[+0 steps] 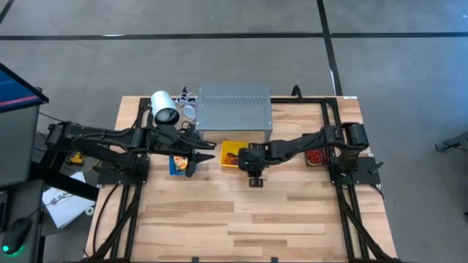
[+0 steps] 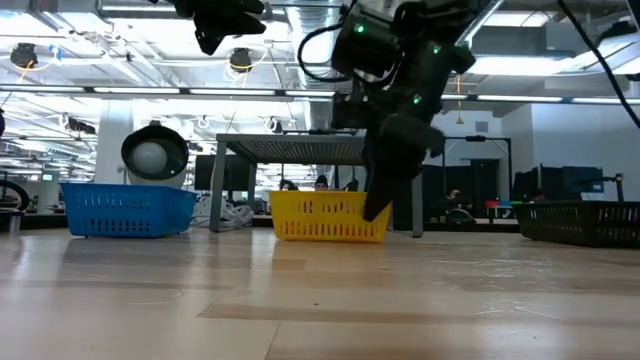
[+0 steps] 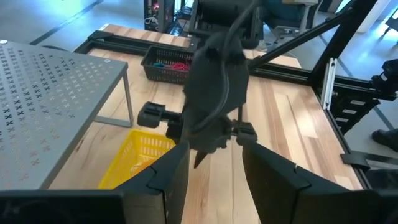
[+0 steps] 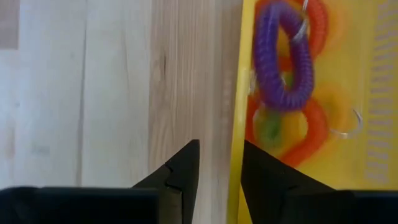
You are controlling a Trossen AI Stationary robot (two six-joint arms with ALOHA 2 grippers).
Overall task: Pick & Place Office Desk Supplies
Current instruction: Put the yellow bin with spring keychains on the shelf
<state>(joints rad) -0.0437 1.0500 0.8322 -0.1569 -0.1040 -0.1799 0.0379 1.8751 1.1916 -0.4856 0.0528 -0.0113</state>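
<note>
A purple coiled loop (image 4: 283,62) and orange coiled loops (image 4: 311,130) lie on the floor of the yellow bin (image 1: 232,146). My right gripper (image 4: 221,152) reaches steeply down at the bin's near wall (image 4: 235,118). It is open: one finger stands over the wood outside and the other over the bin's inside, with the rim between them. I cannot tell whether they touch it. In the low view the gripper (image 2: 378,205) shows at the bin's right end. My left gripper (image 1: 205,157) hangs open and empty above the blue bin (image 1: 178,164).
A grey perforated shelf (image 1: 234,109) stands just behind the yellow bin. A black bin (image 1: 316,157) holding red loops sits under the right arm. A white cylinder (image 1: 164,108) is at the far left. Bare wood (image 1: 241,219) fills the near half of the table.
</note>
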